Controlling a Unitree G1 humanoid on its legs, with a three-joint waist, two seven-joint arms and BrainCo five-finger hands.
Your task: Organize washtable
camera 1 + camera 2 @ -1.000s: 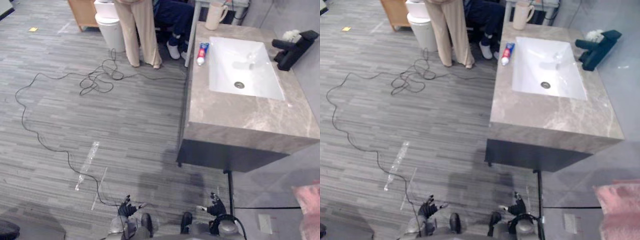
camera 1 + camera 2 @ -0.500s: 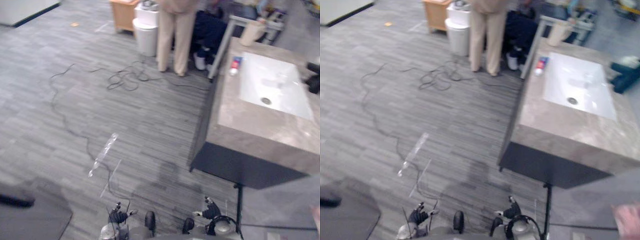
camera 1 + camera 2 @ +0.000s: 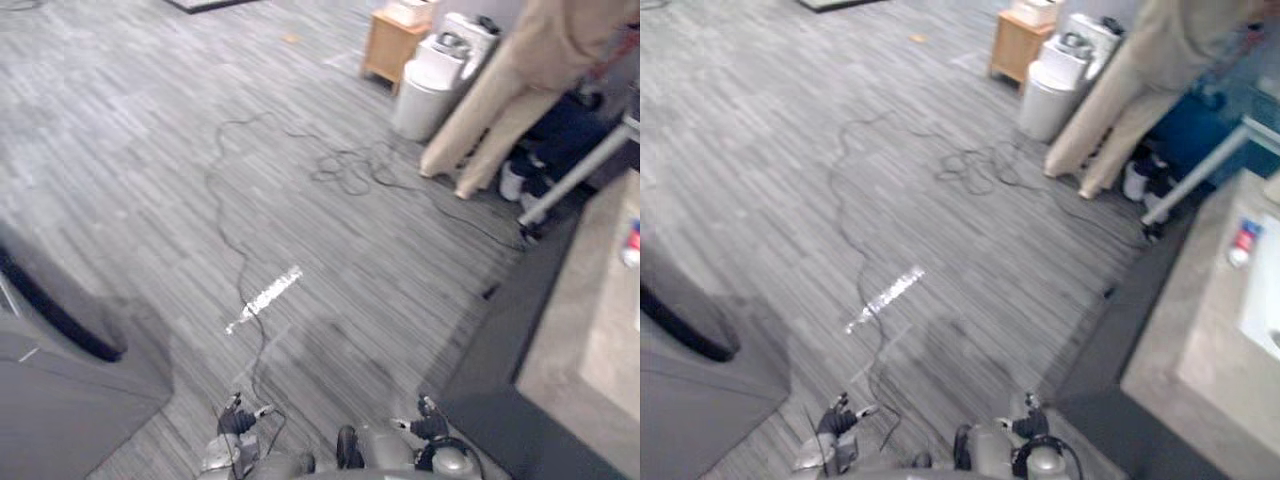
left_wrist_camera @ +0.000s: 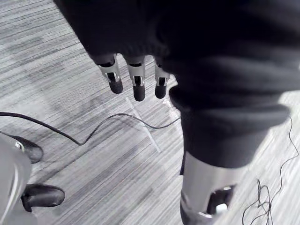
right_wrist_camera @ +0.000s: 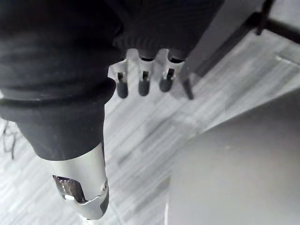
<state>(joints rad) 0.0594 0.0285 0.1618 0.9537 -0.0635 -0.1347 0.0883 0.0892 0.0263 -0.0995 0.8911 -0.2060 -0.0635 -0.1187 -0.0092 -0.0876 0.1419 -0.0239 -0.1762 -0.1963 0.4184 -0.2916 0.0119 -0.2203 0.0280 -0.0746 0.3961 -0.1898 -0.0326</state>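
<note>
The washtable (image 3: 1185, 345) has a grey marbled top and a white basin (image 3: 1265, 310), and it lies at the far right edge of the head views. A red, white and blue tube (image 3: 1241, 243) lies on its top beside the basin. My left hand (image 3: 238, 421) and right hand (image 3: 428, 428) hang low over the floor, the right one close to the table. Both are open and hold nothing: the left fingers (image 4: 136, 84) and the right fingers (image 5: 143, 84) hang straight over the grey plank floor.
A person in beige trousers (image 3: 505, 105) stands by the table's far end, with a seated person in dark blue (image 3: 1190, 135) behind. A white bin (image 3: 428, 82) and a wooden cabinet (image 3: 395, 45) stand beyond. A shiny strip (image 3: 265, 298) lies on the floor. A dark grey block (image 3: 60, 375) is at the left.
The camera has swung left, so the washtable has slid to the right edge and a dark block has come in at the left. Both hands still hang open.
</note>
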